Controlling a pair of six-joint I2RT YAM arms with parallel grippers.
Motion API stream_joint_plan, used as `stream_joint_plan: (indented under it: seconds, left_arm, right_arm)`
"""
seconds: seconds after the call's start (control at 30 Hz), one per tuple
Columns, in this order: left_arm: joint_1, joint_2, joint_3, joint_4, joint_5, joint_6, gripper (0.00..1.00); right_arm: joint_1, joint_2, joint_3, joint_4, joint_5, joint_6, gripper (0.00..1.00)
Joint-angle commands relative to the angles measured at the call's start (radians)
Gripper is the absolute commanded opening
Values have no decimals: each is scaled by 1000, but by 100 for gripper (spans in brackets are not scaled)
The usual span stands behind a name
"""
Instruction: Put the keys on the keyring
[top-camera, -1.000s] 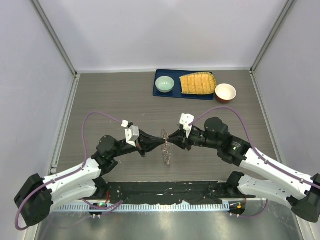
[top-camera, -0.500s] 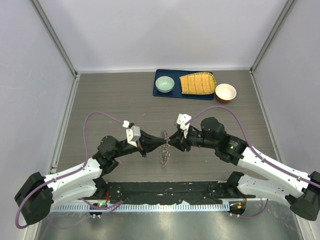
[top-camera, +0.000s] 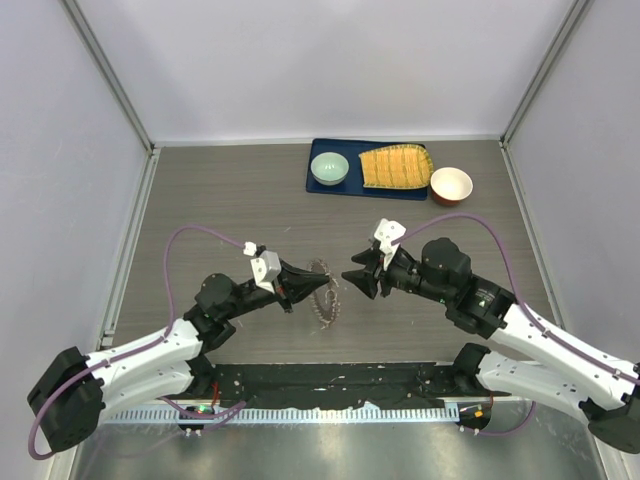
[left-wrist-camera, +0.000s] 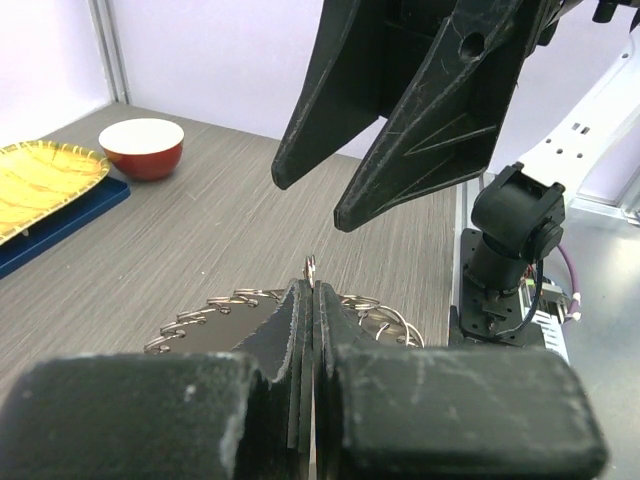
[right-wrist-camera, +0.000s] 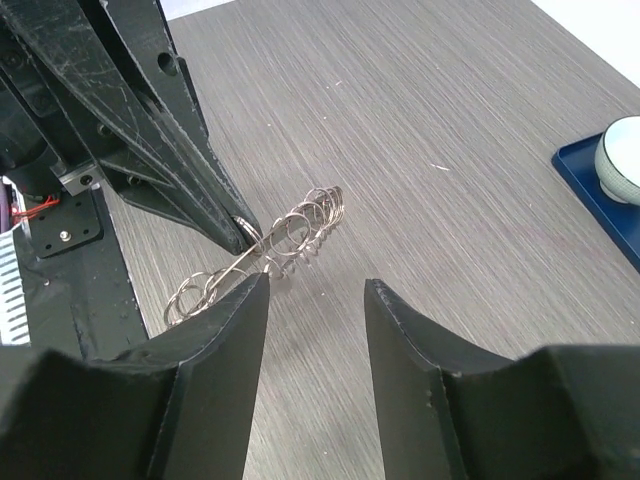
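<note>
Keyring (top-camera: 325, 300) is near the middle of the surface (top-camera: 220, 200), pinched at its rim by the left gripper (top-camera: 322, 287), whose fingers are pressed together on the metal. In the left wrist view the left gripper (left-wrist-camera: 307, 295) shows its two pads flush against each other, with a sliver of ring poking up between them and the keyring (left-wrist-camera: 230, 305) spreading out beyond, fringed with small loops. Whether the ring's low edge touches the surface cannot be told.

Just right of it, the right gripper (top-camera: 352, 282) points at the ring with its fingers spread apart, touching nothing. From its own camera the right gripper (right-wrist-camera: 312, 300) frames a bare gap, and the keyring (right-wrist-camera: 290, 235) runs slantwise past it, held at the tip of the left gripper (right-wrist-camera: 238, 228). The left wrist view shows the right gripper (left-wrist-camera: 315, 200) hanging above the ring, apart from it.

No single key can be picked out among the fringe pieces.

At the far edge lies a blue tray (top-camera: 352, 190) with a green bowl (top-camera: 329, 168) and a yellow mat (top-camera: 396, 167); a red bowl (top-camera: 451, 185) stands just right of the tray.
</note>
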Motion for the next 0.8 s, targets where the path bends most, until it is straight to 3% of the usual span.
stream_joint_plan:
  seconds: [0.0, 0.2, 0.5, 0.77]
  left_arm:
    - [-2, -18, 2, 80, -19, 14, 0]
    - [-2, -33, -9, 114, 27, 6, 0]
    - [-4, -72, -1, 71, 131, 27, 0]
    - [-2, -80, 34, 39, 193, 37, 0]
  right_arm:
    - [6, 12, -2, 88, -3, 42, 51]
    - [-6, 16, -45, 140, -41, 70, 51]
    - [-176, 5, -14, 128, -470, 81, 51]
    - [-191, 39, 20, 86, -613, 65, 50]
